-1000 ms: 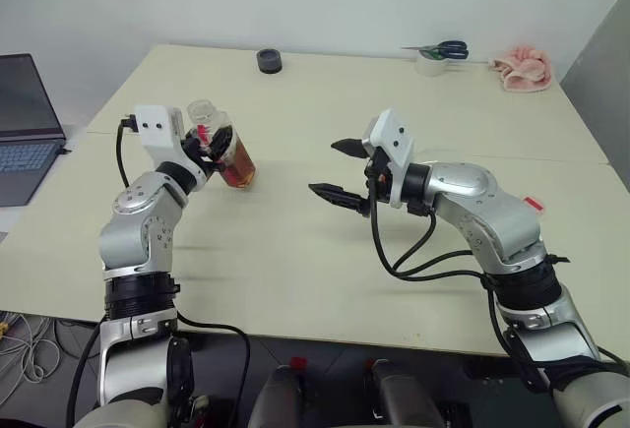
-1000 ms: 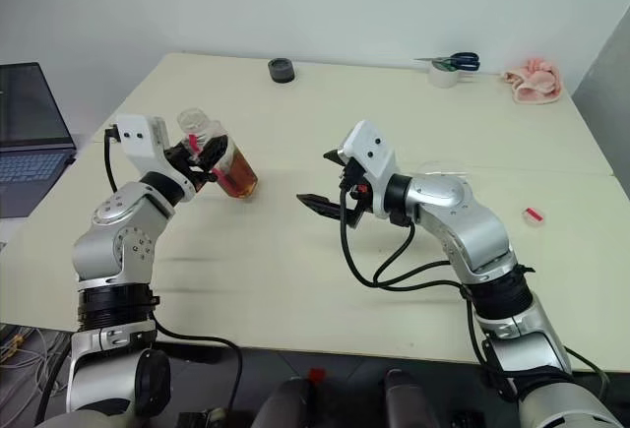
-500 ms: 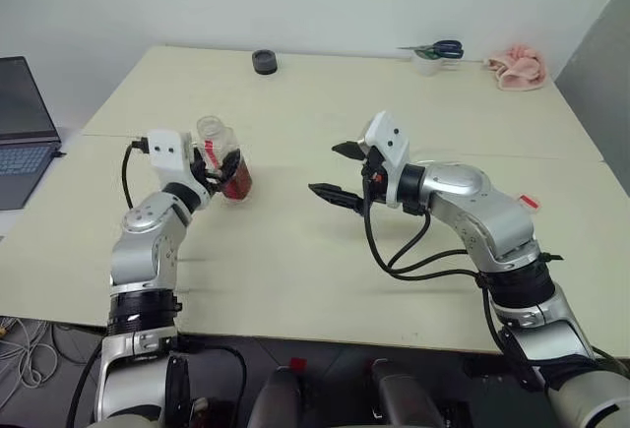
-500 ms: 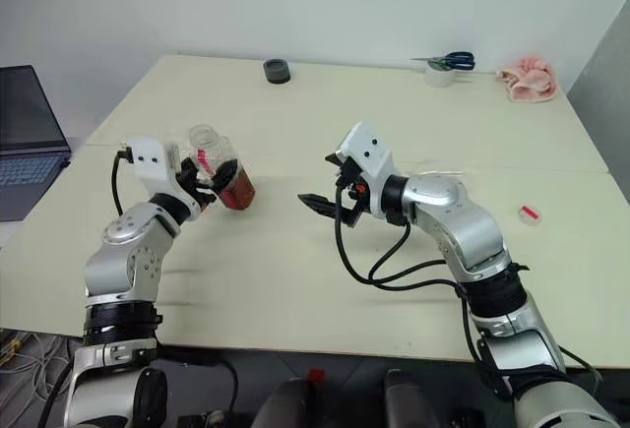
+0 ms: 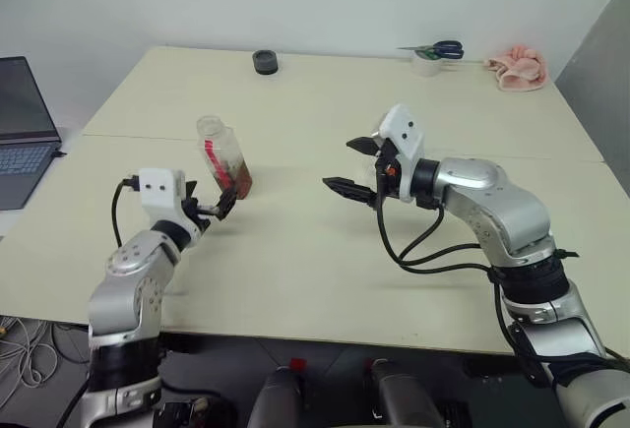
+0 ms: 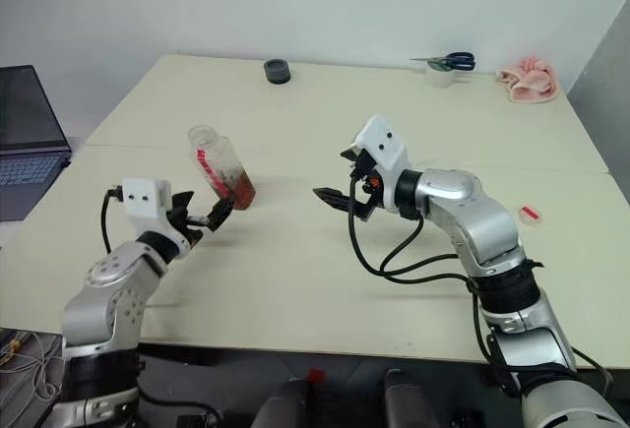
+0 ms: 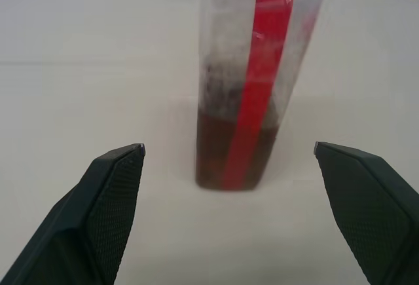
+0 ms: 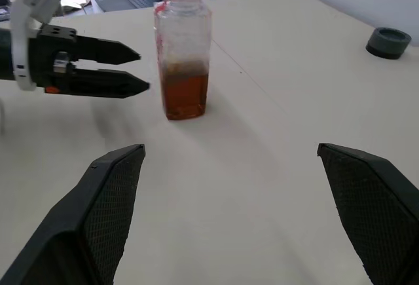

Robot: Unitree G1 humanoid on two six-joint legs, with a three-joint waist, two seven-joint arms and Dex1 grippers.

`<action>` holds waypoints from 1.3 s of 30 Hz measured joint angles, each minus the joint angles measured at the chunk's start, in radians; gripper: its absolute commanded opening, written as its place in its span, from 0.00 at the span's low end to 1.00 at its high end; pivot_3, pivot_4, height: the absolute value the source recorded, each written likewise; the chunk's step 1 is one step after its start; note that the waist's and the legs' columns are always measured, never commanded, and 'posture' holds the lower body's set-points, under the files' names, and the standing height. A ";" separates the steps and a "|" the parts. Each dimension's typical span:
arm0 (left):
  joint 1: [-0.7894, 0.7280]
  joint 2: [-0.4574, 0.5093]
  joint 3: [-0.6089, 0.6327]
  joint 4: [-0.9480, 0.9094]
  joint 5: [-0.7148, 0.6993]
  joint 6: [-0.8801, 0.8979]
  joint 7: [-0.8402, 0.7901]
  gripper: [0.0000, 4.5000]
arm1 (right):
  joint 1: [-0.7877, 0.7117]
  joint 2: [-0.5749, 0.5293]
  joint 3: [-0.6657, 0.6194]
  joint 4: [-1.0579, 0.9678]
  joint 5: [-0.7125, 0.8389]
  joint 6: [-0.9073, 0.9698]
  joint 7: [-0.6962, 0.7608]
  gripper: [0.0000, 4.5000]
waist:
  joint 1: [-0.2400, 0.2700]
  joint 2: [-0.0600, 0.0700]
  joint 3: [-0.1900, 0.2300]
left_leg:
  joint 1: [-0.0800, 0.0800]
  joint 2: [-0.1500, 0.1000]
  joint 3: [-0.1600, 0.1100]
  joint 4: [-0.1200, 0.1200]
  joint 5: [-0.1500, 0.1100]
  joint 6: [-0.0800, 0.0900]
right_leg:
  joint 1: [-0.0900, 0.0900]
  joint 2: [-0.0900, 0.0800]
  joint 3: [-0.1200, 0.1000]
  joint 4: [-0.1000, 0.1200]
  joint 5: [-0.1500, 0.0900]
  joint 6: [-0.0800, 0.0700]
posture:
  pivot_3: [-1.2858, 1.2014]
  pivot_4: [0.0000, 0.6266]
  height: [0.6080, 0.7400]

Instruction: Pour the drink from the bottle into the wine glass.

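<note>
In the head view, the bottle [image 5: 225, 157] stands on the table [image 5: 295, 251], uncapped, with the drink [image 5: 238, 181] filling only its lower part. The left gripper [image 5: 215, 209] is just beside the bottle, on the near side, with its fingers spread apart and holding nothing. The right gripper [image 5: 352, 163] hovers well apart from the bottle, wide open and empty.

In the left wrist view, the bottle [image 7: 255, 75] stands between the two open fingers [image 7: 108, 193], and neither of them touches it.

In the right wrist view, the bottle [image 8: 182, 62] stands upright on the table, and the left gripper [image 8: 134, 69] is near it, not touching it.
</note>
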 measured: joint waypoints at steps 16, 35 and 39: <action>-0.059 0.142 -0.242 -0.232 -0.030 -0.041 -0.286 0.99 | 0.162 0.449 -0.584 0.019 0.319 0.246 -0.530 1.00 | -0.007 0.000 0.000 | 0.001 0.001 0.004 -0.001 0.000 0.000 | 0.000 0.002 0.004 0.000 0.000 0.000 | 0.52 0.24 1.00; -0.083 0.175 -0.263 -0.203 -0.004 -0.074 -0.335 0.99 | 0.165 0.573 -0.670 0.279 0.592 0.026 -0.897 1.00 | -0.025 0.001 0.000 | 0.001 0.002 0.005 -0.001 0.000 0.001 | -0.001 0.003 0.005 0.000 -0.003 0.004 | 0.52 0.24 1.00; -0.076 0.179 -0.254 -0.203 0.001 -0.080 -0.332 0.99 | 0.164 0.572 -0.633 0.314 0.628 -0.003 -0.895 1.00 | -0.025 0.001 0.000 | 0.001 0.002 0.005 -0.001 0.000 0.001 | -0.001 0.003 0.005 0.000 -0.003 0.004 | 0.52 0.24 1.00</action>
